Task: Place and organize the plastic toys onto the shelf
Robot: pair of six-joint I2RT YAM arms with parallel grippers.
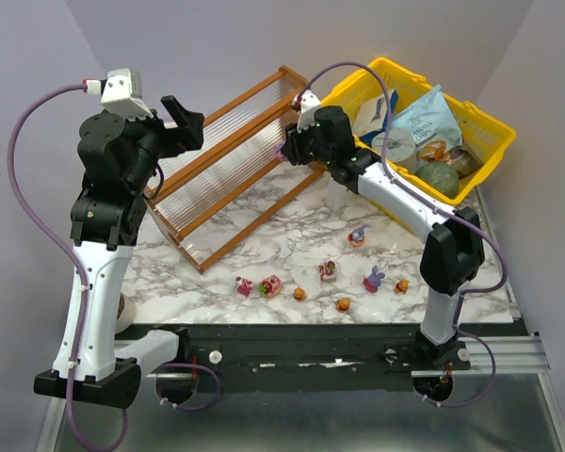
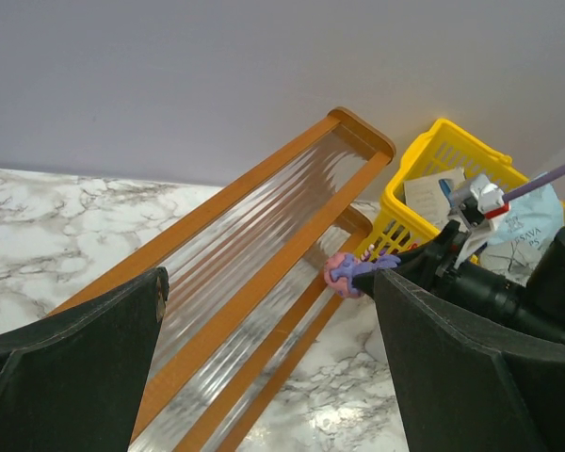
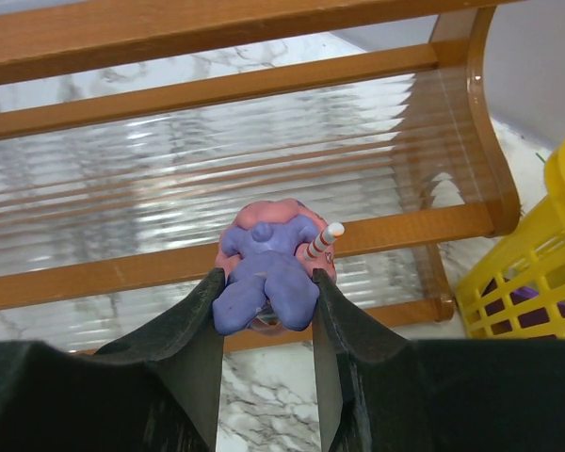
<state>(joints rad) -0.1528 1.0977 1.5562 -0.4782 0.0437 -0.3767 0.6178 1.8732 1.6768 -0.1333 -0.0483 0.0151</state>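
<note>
Right pincer (image 3: 266,282) grasping purple figurine (image 3: 264,250) (pink-based) near shelf (image 3: 169,160), left pincer (image 2: 268,278) released.

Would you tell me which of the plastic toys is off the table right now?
The purple-and-pink figurine, pinched in the right gripper at the shelf; the other toys lie loose on the marble table.

Plain pale lilac walls (image 1: 217,38) close in three sides of a white marble-patterned tabletop (image 1: 292,231), evenly lit
</note>
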